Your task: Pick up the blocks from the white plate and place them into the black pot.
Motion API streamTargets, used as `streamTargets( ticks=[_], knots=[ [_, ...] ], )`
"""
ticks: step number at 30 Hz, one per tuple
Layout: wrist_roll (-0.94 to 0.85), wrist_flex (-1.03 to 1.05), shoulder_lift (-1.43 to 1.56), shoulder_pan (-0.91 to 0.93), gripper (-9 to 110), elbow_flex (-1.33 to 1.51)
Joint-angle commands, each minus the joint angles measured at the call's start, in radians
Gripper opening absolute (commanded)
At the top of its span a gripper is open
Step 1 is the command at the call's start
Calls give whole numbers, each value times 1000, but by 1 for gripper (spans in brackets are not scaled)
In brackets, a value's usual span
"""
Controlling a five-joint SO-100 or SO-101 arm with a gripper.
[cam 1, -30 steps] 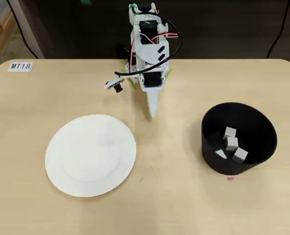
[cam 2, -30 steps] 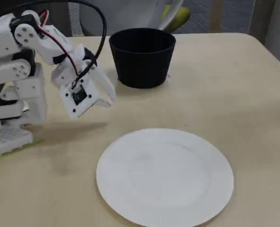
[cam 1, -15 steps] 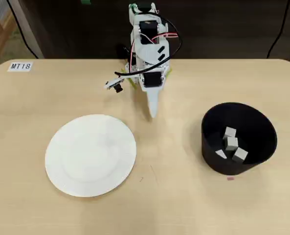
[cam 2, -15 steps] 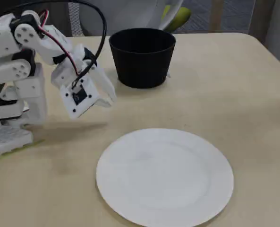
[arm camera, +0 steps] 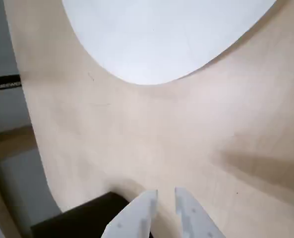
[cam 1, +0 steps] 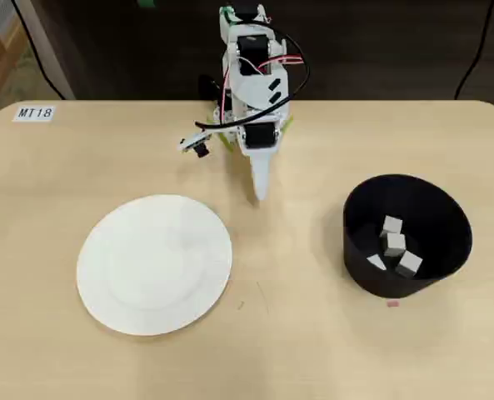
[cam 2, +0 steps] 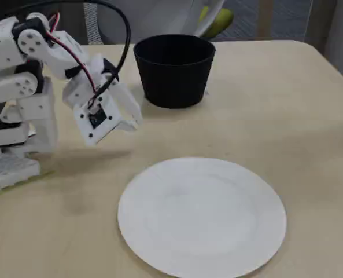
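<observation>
Blocks (cam 1: 394,243) are lying inside the black pot (cam 1: 434,218), which is standing on the wooden table (cam 1: 313,350) at the right side of the overhead view; four pale-grey cubes are showing there, clustered close together on the pot's floor, some touching one another. White plate (cam 1: 154,263) is sitting flat on the table at the left of that view, well apart from the pot, and its surface is showing bare in all three views. The arm is folding back near the far edge of the table, with its gripper (cam 1: 260,190) pointing toward the middle of the table, between plate and pot but closer to the plate's upper right rim, and touching neither. In the wrist view the gripper (arm camera: 165,196) is showing two white fingers (arm camera: 142,208) entering from the bottom edge, standing nearly together with only a slim gap between them and nothing held in it. Below them in that view the table is lying bare, the plate (arm camera: 161,34) is filling the top and the pot (arm camera: 82,220) is peeking in at the lower left. In the fixed view the gripper (cam 2: 135,119) is hanging above the table, beside the pot (cam 2: 174,69) and behind the plate (cam 2: 201,215). A small label (cam 1: 35,112) is lying at the table's far left corner in the overhead view.
</observation>
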Motion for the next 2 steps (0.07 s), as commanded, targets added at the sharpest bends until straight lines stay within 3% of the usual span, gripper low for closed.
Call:
streamTargets(
  ticks=[1,2],
  knots=[
    [5,-12,-2,-5,4,-3],
    [5,-12,-2,-5,4,-3]
  ],
)
